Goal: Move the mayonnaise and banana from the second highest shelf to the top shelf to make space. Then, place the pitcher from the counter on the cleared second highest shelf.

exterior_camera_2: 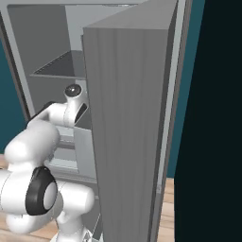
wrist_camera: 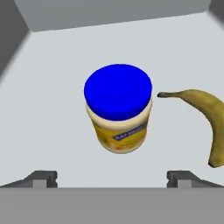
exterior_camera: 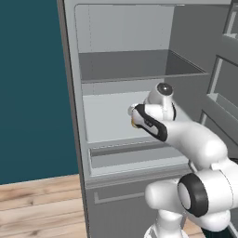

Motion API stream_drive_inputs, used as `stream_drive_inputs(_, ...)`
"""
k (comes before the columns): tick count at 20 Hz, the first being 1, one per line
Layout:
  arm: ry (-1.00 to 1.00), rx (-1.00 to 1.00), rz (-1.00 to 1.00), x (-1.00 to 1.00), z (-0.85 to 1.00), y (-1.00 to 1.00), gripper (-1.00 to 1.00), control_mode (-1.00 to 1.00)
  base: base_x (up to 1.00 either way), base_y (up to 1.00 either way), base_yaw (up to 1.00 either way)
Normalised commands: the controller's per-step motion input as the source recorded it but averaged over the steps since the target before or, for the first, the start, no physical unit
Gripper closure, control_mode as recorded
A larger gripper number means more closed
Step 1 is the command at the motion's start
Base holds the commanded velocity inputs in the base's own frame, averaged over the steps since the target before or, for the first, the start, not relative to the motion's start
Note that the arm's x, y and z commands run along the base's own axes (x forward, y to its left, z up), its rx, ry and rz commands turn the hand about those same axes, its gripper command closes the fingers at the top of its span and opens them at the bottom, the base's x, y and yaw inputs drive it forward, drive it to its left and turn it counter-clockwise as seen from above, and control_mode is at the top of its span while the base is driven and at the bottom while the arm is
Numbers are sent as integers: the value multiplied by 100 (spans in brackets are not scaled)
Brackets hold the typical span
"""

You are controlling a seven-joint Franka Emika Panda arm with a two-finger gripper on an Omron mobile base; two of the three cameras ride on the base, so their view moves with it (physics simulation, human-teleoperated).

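Note:
The mayonnaise (wrist_camera: 118, 107), a squat jar with a blue lid and yellow label, stands upright on the pale second highest shelf (wrist_camera: 52, 131). My gripper (wrist_camera: 113, 180) is open above and just short of it, one fingertip on each side and nothing between them. The yellow banana (wrist_camera: 205, 116) lies on the same shelf, to the jar's right in the hand view and not touching it. In the left base view my arm reaches into the fridge over that shelf (exterior_camera: 104, 121), and a sliver of the jar (exterior_camera: 134, 123) shows past the hand. The dark top shelf (exterior_camera: 125, 65) is bare. The pitcher and counter are out of view.
The open fridge door (exterior_camera_2: 127, 123) stands close on the arm's right, with its door bins (exterior_camera: 218, 104) near the elbow. A lower drawer front (exterior_camera: 135, 158) sits under the shelf. The fridge's side walls and back wall (wrist_camera: 118, 15) enclose the shelf.

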Motion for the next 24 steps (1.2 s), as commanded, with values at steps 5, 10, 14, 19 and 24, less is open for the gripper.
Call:
stream_drive_inputs(5,0,2,0,29,-22,0,-100,-100,0,0,0)
stream_drive_inputs(10,-3,0,0,24,-18,0,-100,-100,0,0,0)
stream_drive_inputs(14,-5,0,0,23,-14,0,-100,-100,0,0,0)
stream_drive_inputs(19,-5,0,0,25,-8,0,-100,-100,0,0,0)
stream_drive_inputs(24,-5,0,0,26,-4,0,-100,-100,0,0,0)
